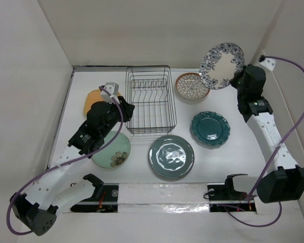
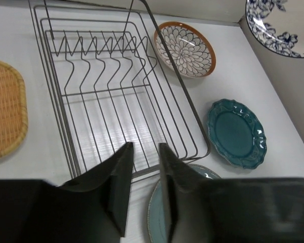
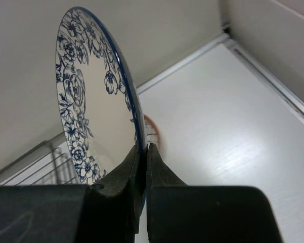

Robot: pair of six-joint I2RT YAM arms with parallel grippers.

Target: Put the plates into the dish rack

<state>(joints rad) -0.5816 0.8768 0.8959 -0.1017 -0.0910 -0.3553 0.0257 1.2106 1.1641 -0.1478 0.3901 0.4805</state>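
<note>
The right gripper (image 3: 142,152) pinches the blue-patterned plate (image 3: 91,111) on edge over the far right corner; the dish rack (image 1: 150,109) lies leftward. The left gripper (image 2: 145,152), beside the rack, hangs narrowly parted, empty.

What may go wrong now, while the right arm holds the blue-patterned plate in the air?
1. The right gripper pinches the blue-patterned plate only at its rim; it might slip and fall onto the petal dish close by.
2. The left gripper hovers open at the near edge of the dish rack, so it might bump the rack.
</note>
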